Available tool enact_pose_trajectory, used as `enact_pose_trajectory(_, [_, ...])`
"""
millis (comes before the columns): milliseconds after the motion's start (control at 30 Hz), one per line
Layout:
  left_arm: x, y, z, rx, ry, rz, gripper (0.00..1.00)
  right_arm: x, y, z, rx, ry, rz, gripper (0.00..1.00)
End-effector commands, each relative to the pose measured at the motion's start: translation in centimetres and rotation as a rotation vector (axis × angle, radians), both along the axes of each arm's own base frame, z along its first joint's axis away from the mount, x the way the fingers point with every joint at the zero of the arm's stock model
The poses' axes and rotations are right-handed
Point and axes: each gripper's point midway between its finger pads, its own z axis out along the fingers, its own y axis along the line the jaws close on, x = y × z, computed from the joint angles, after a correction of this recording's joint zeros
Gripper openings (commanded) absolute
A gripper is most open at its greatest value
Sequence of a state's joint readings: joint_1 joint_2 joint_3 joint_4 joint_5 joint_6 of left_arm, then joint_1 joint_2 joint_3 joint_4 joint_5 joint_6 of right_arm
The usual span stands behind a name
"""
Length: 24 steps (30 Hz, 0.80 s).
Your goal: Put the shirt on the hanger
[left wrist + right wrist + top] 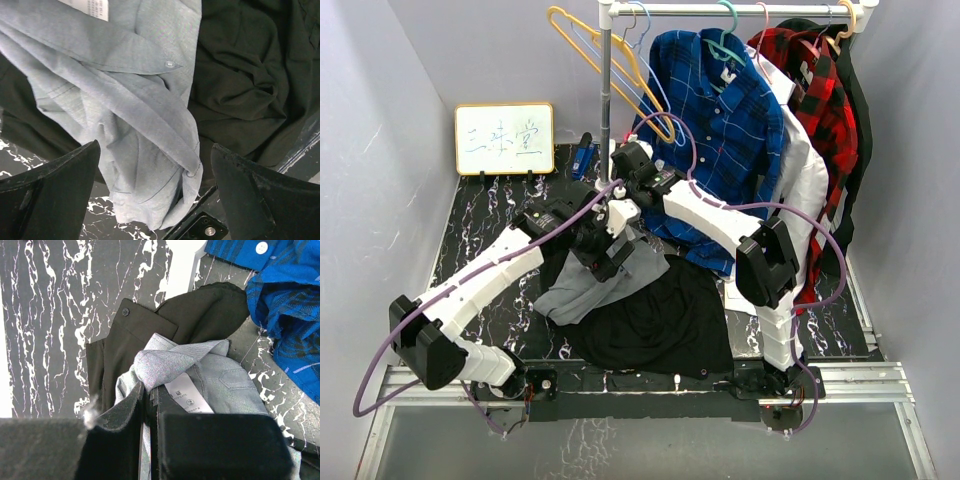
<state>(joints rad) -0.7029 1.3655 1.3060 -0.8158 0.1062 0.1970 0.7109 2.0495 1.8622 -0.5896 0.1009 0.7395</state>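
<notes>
Right jaws — tight on shirt (pixel 165 362)

Seen from above, the middle of the grey shirt (pixel 582 292) lay hidden under the left gripper (pixel 610 262) — much of the rest showed. The whiteboard (pixel 504 138) writing was large enough to read. From the right wrist, the label (pixel 187 395) print was illegible, its near end behind the right gripper (pixel 151 405). The left wrist view cut the black cloth (pixel 240 75) off at the right.

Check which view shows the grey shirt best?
Left wrist: the shirt fills much of the frame, with the collar button and folds sharp. Right wrist shows its collar pinched in the right gripper, label visible. Top external shows much of it, though the left gripper covers part.
</notes>
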Motion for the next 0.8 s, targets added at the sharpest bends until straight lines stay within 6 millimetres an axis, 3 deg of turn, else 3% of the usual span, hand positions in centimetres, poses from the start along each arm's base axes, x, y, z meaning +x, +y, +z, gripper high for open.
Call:
enact_pose_trajectory(0, [-1.9,-1.0,-1.6,-0.02,0.064,-0.055,0.88,0.6,0.2,4.5,0.099,-0.087,-0.009,0.0])
enact_pose_trajectory(133, [-1.7,-0.5,-4.4,0.055,0.049,-0.056,0.73,0.4,-0.2,4.4,0.1,-0.085,-0.011,0.0])
enact_pose_trajectory(200, [-1.3,-0.2,-4.9,0.074,0.021,-0.049,0.59,0.3,-0.5,4.3,0.097,-0.085,-0.014,0.0])
enact_pose_trajectory(267, [-0.8,0.4,-5.2,0.1,-0.007,-0.034,0.38,0.2,-1.0,4.0,0.097,-0.081,-0.017,0.0])
enact_pose_trajectory(333, [-0.1,1.2,-5.3,0.138,-0.042,-0.007,0.05,0.1,-1.5,3.8,0.098,-0.078,-0.022,0.0])
enact_pose_trajectory(367, [0.2,1.6,-4.5,0.137,-0.076,0.008,0.0,0.1,-1.8,3.8,0.098,-0.079,-0.026,0.0])
enact_pose_trajectory(567, [1.0,3.9,0.1,0.145,-0.205,0.03,0.0,-0.9,-2.5,3.9,0.099,-0.077,-0.017,0.0])
enact_pose_trajectory(767, [3.2,7.8,6.8,0.12,-0.374,0.112,0.0,-3.2,-2.0,5.7,0.167,-0.06,0.061,0.0])
